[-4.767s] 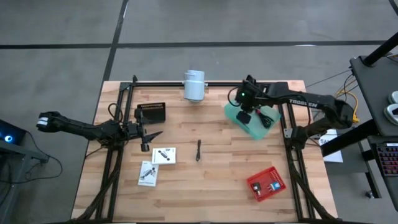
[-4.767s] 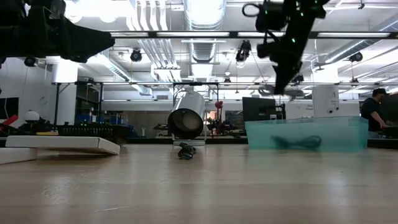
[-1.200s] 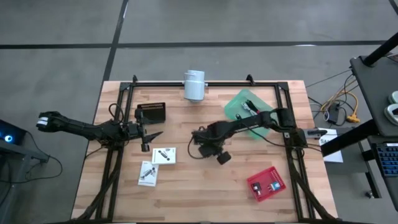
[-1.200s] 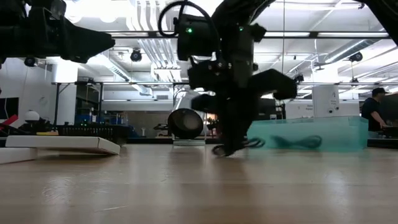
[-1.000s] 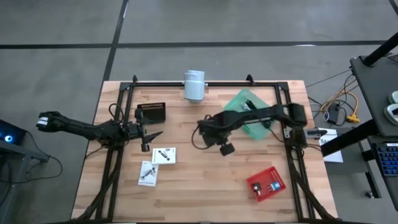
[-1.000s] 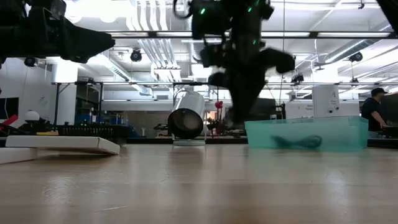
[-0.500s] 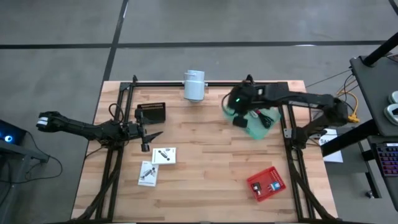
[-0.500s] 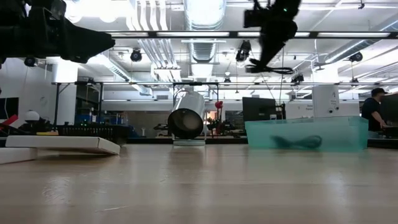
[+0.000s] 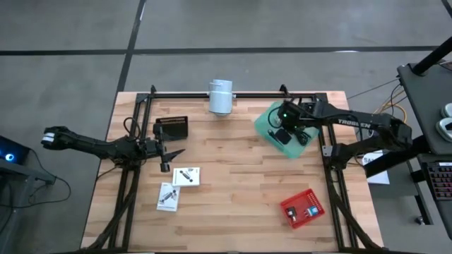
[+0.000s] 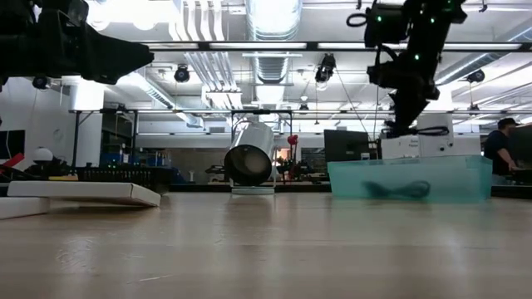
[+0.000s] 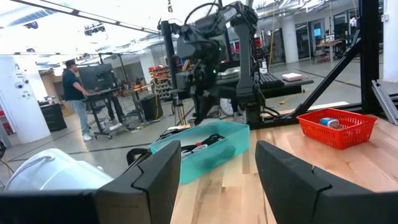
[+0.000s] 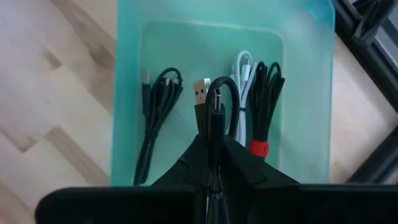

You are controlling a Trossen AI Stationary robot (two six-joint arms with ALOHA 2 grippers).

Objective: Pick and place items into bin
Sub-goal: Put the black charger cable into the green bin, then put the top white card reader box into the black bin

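1. the right hand (image 12: 210, 163) has its two fingers pinched together on a short black usb cable (image 12: 214, 111), whose looped plug end sticks out past the fingertips; it hangs over the teal bin (image 9: 267, 121) near the far right corner of the surface (image 9: 233, 204).
2. from the right wrist view, the cable is over the middle of the bin, between a coiled black cord (image 12: 157, 102) and a white cord (image 12: 242, 68) beside a black bundle with a red tie (image 12: 264, 99). that looks a fair spot to let go.
3. the low view shows the hand well above the bin's rim, so i judge it better to lower first and then part the fingers; a drop from this height could let the springy loop bounce over the wall.
4. open fully and lift straight up, so the plug does not catch on a finger and ride out again.
5. the left hand (image 9: 169, 156) waits open near the left edge, beside two white packets (image 9: 186, 176) not yet binned.
6. a red basket (image 9: 302, 207) sits toward the near right corner, clear of the work.
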